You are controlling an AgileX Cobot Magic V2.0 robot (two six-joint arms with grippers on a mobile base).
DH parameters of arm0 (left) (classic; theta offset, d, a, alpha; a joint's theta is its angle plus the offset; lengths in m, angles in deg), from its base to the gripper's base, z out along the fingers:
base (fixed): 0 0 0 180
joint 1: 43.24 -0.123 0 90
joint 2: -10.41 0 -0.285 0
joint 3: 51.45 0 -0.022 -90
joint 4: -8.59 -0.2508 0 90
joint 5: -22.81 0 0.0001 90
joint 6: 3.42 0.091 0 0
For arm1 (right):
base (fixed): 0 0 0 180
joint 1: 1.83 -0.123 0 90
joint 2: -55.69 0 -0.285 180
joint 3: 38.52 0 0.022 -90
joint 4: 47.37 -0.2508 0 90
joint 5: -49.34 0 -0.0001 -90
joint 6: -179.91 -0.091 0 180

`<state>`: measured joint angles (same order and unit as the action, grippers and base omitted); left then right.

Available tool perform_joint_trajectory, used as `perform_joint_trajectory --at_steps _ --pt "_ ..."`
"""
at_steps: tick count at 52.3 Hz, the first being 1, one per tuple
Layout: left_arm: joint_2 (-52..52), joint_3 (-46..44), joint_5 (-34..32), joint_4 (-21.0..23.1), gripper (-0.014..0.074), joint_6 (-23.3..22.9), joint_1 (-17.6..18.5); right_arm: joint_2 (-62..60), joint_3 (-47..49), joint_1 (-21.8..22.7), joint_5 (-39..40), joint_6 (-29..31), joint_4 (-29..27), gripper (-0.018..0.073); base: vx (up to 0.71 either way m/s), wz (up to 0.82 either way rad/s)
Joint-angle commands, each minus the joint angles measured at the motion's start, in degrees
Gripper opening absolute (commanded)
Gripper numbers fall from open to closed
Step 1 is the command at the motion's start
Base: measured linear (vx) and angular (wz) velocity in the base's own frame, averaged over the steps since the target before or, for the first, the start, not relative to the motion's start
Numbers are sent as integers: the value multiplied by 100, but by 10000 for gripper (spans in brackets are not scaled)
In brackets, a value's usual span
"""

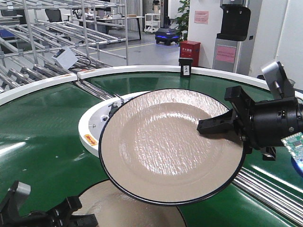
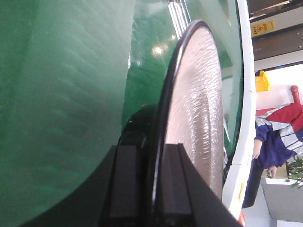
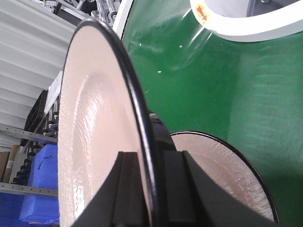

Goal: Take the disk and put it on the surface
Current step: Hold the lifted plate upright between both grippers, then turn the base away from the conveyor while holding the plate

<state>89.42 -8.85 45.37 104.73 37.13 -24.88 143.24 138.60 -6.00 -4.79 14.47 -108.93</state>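
A large beige disk with a black rim (image 1: 161,142) hangs tilted above the green belt. My right gripper (image 1: 208,126) is shut on its right edge; in the right wrist view the rim (image 3: 90,118) runs between the two fingers (image 3: 151,189). A second beige disk (image 1: 128,208) shows at the bottom edge, and my left gripper (image 1: 71,213) is at its left side. The left wrist view shows that disk (image 2: 199,94) edge-on, with the left gripper (image 2: 154,189) shut on its rim. This lower disk (image 3: 222,170) also appears in the right wrist view. The dark glossy surface is out of view.
The green curved conveyor belt (image 1: 42,142) fills the area under both disks. A white ring hub (image 1: 92,127) sits at its centre, and a white outer rim (image 1: 142,70) carries a small black device (image 1: 185,66). Metal rollers (image 1: 270,189) run at the right. A person (image 2: 279,137) stands beyond the rim.
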Motion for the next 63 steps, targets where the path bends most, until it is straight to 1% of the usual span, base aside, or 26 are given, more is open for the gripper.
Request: perform_joint_trajectory --at_steps 1,42,52,63 --pt "-165 -205 265 607 1 -81 29 -209 236 18 239 16 -682 -8 -10 0" --pt "-163 -205 266 607 1 -81 29 -209 236 18 239 16 -682 -8 -24 -6" --pt "-163 -205 266 607 1 -81 29 -209 236 18 239 16 -682 -8 -24 -32" --pt "-163 -205 266 607 1 -81 29 -209 236 18 239 16 -682 -8 -19 -55"
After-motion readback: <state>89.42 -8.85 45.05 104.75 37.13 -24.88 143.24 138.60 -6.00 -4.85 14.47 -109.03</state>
